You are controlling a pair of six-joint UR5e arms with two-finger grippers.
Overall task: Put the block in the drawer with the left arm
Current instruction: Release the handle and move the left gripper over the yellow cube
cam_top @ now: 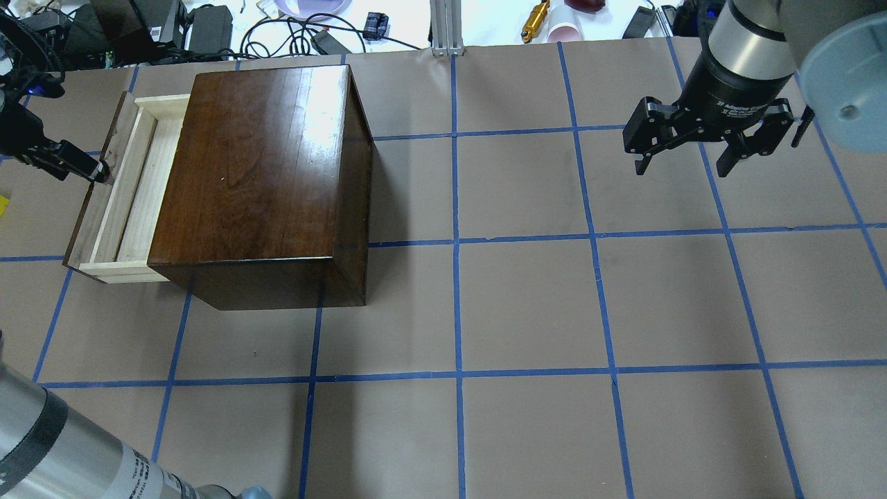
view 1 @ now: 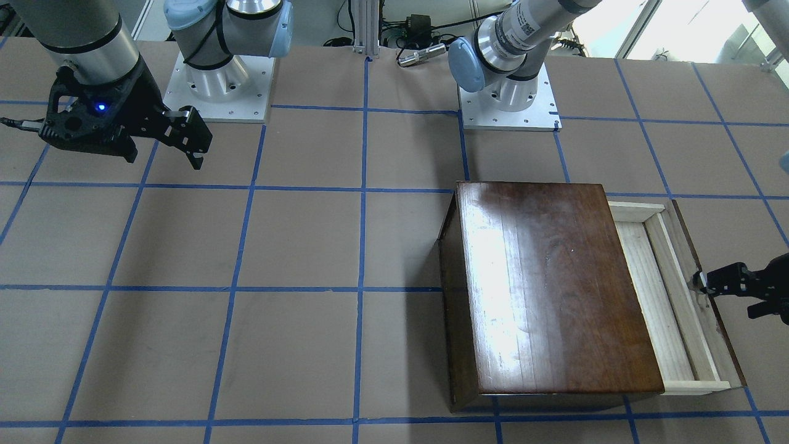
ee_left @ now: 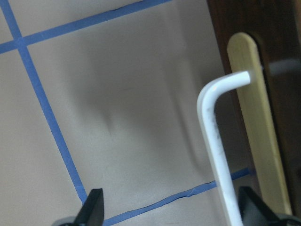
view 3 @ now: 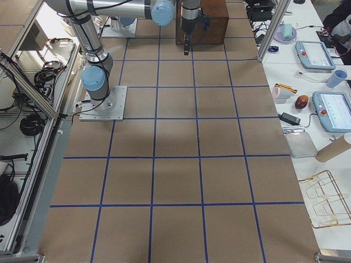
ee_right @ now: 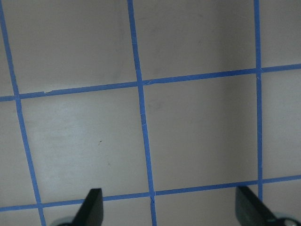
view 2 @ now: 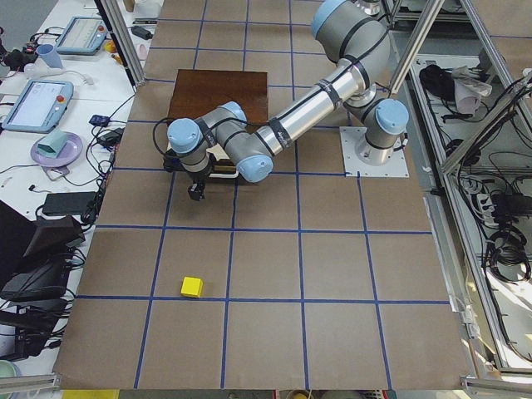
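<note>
The drawer (cam_top: 132,187) is pulled partly out of the glossy dark-brown box (cam_top: 263,166); its pale-wood tray is empty. It also shows in the front-facing view (view 1: 653,290). My left gripper (cam_top: 97,170) is at the drawer's dark front by the metal pull (ee_left: 216,141). In the left wrist view its fingertips (ee_left: 94,209) stand wide apart, open, with the pull just inside the right one. The yellow block (view 2: 192,287) lies on the table well away from the drawer, on my left. My right gripper (cam_top: 682,163) hangs open and empty over the far right of the table.
Brown paper with a blue tape grid covers the table (cam_top: 527,305). Cables, cups and tools lie beyond its far edge (cam_top: 312,28). The arm bases (view 1: 216,86) stand on white plates at the robot's side.
</note>
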